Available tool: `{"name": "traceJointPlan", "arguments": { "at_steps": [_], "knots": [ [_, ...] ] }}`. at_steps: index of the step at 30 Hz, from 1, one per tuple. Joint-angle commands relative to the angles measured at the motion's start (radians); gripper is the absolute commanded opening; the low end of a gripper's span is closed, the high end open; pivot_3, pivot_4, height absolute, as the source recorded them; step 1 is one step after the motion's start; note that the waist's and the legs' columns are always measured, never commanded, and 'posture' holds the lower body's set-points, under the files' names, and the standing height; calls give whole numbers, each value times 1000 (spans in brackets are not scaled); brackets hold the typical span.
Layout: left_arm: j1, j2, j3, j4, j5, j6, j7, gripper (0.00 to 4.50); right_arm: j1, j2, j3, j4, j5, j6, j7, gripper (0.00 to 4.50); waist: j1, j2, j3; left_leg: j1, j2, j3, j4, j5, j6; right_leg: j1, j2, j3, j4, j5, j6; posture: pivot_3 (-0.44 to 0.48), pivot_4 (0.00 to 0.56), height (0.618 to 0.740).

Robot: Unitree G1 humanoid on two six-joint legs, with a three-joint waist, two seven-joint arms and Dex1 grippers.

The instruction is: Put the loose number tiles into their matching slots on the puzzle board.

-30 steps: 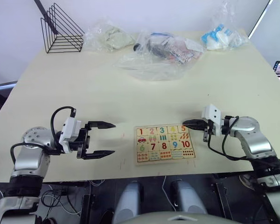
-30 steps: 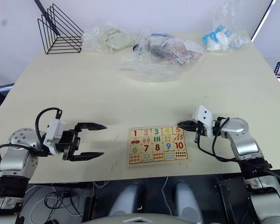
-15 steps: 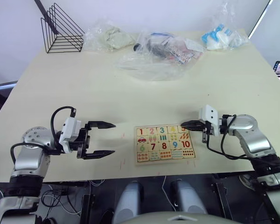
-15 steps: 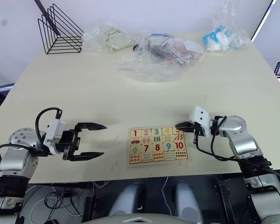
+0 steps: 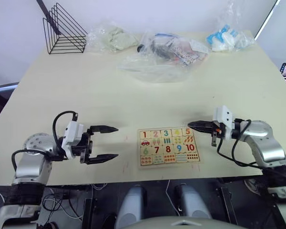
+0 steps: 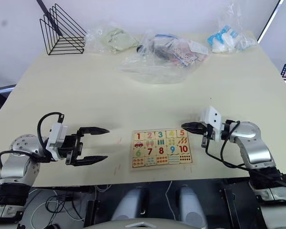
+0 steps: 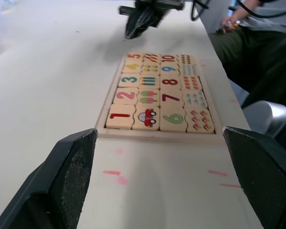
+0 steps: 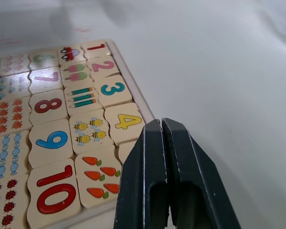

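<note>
Three clear bags [image 5: 157,52] and a wire rack [image 5: 62,29] crowd the cream table's [image 5: 100,95] far edge.

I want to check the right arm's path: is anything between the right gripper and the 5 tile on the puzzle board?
Nothing visible. The right gripper, shut, hovers just beside the 5 tile, already seated at the puzzle board corner.

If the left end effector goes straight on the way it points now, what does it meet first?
Probably the puzzle board: the open left end effector points at its near short edge, the side of tile 1, with bare table between.
</note>
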Motion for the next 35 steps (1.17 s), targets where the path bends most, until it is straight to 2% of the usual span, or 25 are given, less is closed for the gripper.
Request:
{"name": "traceJointPlan", "arguments": {
  "at_steps": [1, 6, 7, 9, 10, 12, 13, 14, 15, 16, 17, 18, 22, 29, 35],
  "knots": [
    [26, -14, 61, -58, -20, 27, 79, 4500, 47, -8, -81, -58, 43, -9, -49, 68, 0, 0, 0, 0, 0, 0, 0, 0, 0, 0, 0, 0, 0, 0, 0, 0, 150, 740],
    [109, -57, 114, -108, 16, 47, 237, 4500, 182, -27, -169, -85, 64, -12, -98, 68, 1, 0, 0, 1, 0, 0, 0, 0, 0, 1, 0, 0, 0, 0, 0, 0, 150, 740],
    [132, -62, 121, -122, 29, 51, 269, 4500, 217, -28, -190, -96, 75, -16, -102, 289, 2, 0, 0, 1, 0, 0, 0, 0, 0, 1, 0, 0, 0, 0, 0, 0, 150, 740],
    [180, -73, 136, -153, 37, 63, 319, 4500, 287, -26, -235, -119, 101, -25, -111, 842, 2, 0, 0, 1, 1, 0, 0, 0, 0, 1, 0, 0, 0, 0, 0, 0, 150, 740],
    [202, -76, 144, -164, 38, 72, 337, 4500, 320, -22, -259, -125, 113, -36, -115, 1444, 2, 0, 0, 1, 1, 0, 0, 0, 0, 1, 0, 0, 0, 0, 0, 0, 150, 740],
    [236, -78, 156, -175, 19, 99, 347, 4500, 370, -16, -295, -135, 130, -48, -118, 1837, 1, 0, 0, 2, 1, 0, 0, 0, 0, 2, 0, 1, 0, 0, 0, 0, 150, 740],
    [248, -81, 162, -178, 20, 96, 355, 4500, 390, -15, -309, -134, 128, -61, -120, 2241, 2, 0, -1, 2, 0, 0, 0, 0, 0, 2, 0, 1, 0, 0, 0, 0, 150, 740],
    [263, -83, 172, -182, 16, 103, 367, 4500, 417, -14, -335, -139, 138, -66, -124, 2908, 3, 0, -1, 3, 1, 0, -1, 0, 0, 2, 0, 1, 0, 0, 0, 0, 150, 740],
    [276, -85, 181, -189, 15, 111, 378, 4500, 438, -13, -353, -145, 147, -69, -128, 3092, 3, 0, -1, 3, 1, 0, -1, 0, 0, 2, 0, 1, -1, 0, 0, 0, 150, 740],
    [287, -87, 188, -194, 14, 114, 386, 4500, 454, -11, -368, -152, 155, -70, -134, 3605, 3, 0, -1, 3, 1, 0, 0, 0, 0, 2, 0, 1, -1, 0, 0, 0, 150, 740],
    [302, -94, 197, -193, 32, 101, 407, 4500, 482, -14, -390, -158, 165, -76, -132, 3766, 3, 0, -1, 3, 1, 0, 0, 0, 0, 3, 0, 1, 0, 0, 0, 0, 150, 740],
    [319, -103, 205, -196, 40, 102, 430, 4500, 511, -14, -418, -159, 176, -83, -133, 4379, 4, 0, -1, 4, 1, 0, 0, 0, 0, 4, 0, 1, -1, 0, 0, 0, 150, 740],
    [366, -134, 223, -216, 95, 83, 525, 4500, 591, -8, -489, -166, 212, -99, -132, 4444, 6, 0, -1, 5, 1, 0, 0, 0, 0, 5, -1, 1, -1, 0, 0, 0, 150, 740],
    [376, -224, 244, -259, 149, 100, 737, 4500, 661, 26, -522, -186, 231, -109, -161, 4444, 11, -1, -1, 11, 1, 1, -1, 0, 0, 12, -1, 1, -2, 0, 0, 0, 150, 740],
    [424, -253, 221, -272, 196, 68, 768, 4500, 668, 59, -516, -200, 239, -104, -196, 4444, 12, -1, -2, 12, 1, 2, -2, 0, 0, 12, -1, 2, -2, 0, 0, 0, 150, 740]
  ]
}}
